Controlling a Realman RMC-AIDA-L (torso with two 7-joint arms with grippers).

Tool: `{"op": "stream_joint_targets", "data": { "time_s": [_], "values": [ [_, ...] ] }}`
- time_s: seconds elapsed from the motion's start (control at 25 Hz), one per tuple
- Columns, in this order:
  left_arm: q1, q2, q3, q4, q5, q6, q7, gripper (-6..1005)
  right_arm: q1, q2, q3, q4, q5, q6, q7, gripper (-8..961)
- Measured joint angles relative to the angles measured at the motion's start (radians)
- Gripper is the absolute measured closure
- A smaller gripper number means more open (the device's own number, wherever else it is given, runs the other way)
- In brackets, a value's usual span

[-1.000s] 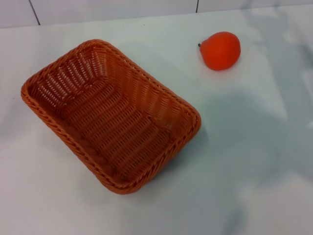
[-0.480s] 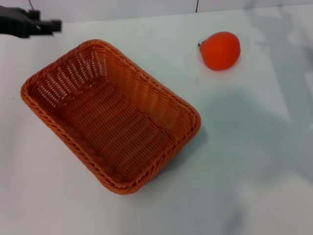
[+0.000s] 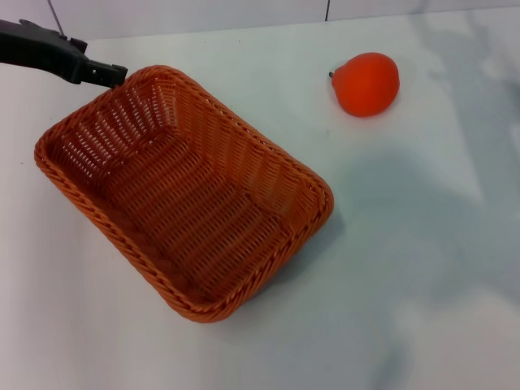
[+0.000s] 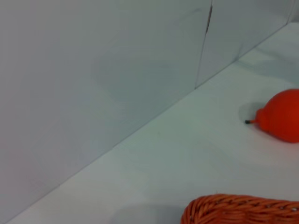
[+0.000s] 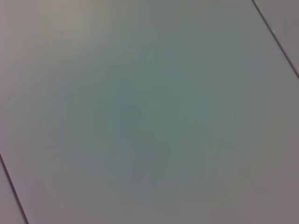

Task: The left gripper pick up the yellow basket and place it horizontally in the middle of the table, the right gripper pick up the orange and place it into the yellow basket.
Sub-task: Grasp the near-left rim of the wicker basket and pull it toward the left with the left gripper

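Note:
The basket (image 3: 183,191), orange-brown woven wicker, lies empty and turned at a slant on the left half of the white table (image 3: 422,268). Its rim also shows in the left wrist view (image 4: 243,209). My left gripper (image 3: 110,75) reaches in from the far left, its dark tip just at the basket's far rim. The orange (image 3: 366,84) sits on the table at the far right, apart from the basket; it also shows in the left wrist view (image 4: 280,115). My right gripper is out of view.
A pale tiled wall (image 3: 203,15) runs along the table's far edge, close behind the basket and the orange. The right wrist view shows only a plain pale surface (image 5: 149,112).
My left gripper came into view at the far left and has moved right and down to the basket's far rim. The basket and the orange have not moved.

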Motion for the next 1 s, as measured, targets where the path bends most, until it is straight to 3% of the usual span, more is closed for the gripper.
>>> {"op": "stream_joint_targets", "data": {
  "time_s": [0.44, 0.72, 1.0],
  "values": [
    [-0.050, -0.006, 0.009, -0.103, 0.135, -0.056, -0.030, 194, -0.003, 0.000, 0.003, 0.010, -0.002, 0.001, 0.034, 8],
    [-0.089, 0.003, 0.016, -0.255, 0.187, -0.138, -0.029, 195, 0.006, 0.000, -0.009, 0.029, -0.009, 0.001, 0.074, 8],
    [-0.100, 0.002, 0.016, -0.275, 0.223, -0.141, -0.031, 262, 0.011, 0.000, -0.011, 0.044, -0.011, 0.001, 0.076, 8]
  ]
}}
